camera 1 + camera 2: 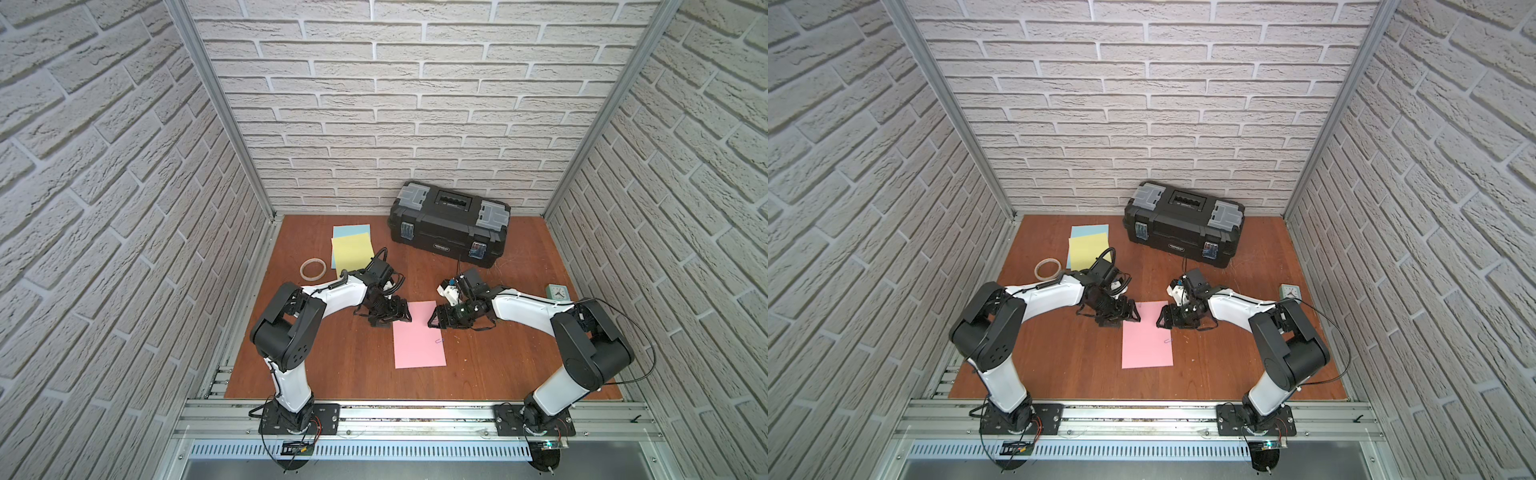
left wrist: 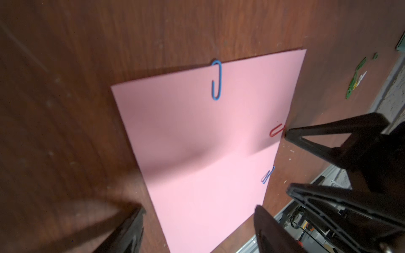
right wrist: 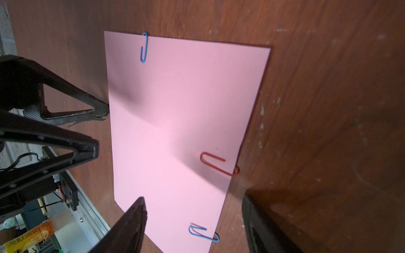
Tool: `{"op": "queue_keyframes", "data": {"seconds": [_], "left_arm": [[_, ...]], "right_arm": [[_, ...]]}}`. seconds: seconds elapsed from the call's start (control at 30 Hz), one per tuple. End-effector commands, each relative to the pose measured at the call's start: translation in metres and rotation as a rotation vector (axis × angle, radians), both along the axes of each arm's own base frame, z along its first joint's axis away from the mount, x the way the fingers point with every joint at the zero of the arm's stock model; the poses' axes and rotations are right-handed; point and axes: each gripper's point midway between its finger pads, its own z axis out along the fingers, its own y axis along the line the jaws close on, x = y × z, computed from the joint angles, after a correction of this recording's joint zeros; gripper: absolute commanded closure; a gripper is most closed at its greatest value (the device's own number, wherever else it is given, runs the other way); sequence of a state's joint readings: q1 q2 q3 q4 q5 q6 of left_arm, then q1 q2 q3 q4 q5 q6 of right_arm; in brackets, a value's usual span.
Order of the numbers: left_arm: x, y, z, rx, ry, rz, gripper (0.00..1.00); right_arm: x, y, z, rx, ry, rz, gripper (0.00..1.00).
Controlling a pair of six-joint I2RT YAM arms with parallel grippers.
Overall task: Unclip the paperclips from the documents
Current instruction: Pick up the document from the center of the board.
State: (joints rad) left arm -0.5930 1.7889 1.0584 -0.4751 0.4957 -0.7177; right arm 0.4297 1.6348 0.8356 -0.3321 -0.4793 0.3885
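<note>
Right wrist: flat pink sheet (image 3: 175, 120), red bent-wire clip (image 3: 217, 164), woodgrain tbl (image 3: 328, 87).

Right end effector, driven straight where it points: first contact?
The right end effector would probably meet the pink sheet first, near the red paperclip on its side edge; its height above the paper is unclear.

pink sheet (image 1: 419, 336) flat mid-table, small paperclip (image 1: 439, 341) on its right edge. left gripper (image 1: 407, 316) at its far-left edge, right gripper (image 1: 431, 322) at its far-right edge. yellow sheet (image 1: 352, 253) overlaps light blue sheet (image 1: 351, 230), far left.
</note>
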Motion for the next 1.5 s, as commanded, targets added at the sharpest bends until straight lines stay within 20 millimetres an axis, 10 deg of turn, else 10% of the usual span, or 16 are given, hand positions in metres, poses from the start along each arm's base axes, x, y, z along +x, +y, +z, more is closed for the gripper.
{"op": "queue_keyframes", "data": {"seconds": [0.0, 1.47], "left_arm": [[-0.012, 0.013, -0.028, 0.085, 0.050, -0.016, 0.21], [-0.009, 0.003, -0.029, 0.045, 0.070, -0.029, 0.33]], "right_arm": [[-0.012, 0.006, -0.006, 0.009, 0.034, 0.016, 0.30], [0.001, 0.078, 0.040, 0.223, -0.131, 0.132, 0.20]]}}
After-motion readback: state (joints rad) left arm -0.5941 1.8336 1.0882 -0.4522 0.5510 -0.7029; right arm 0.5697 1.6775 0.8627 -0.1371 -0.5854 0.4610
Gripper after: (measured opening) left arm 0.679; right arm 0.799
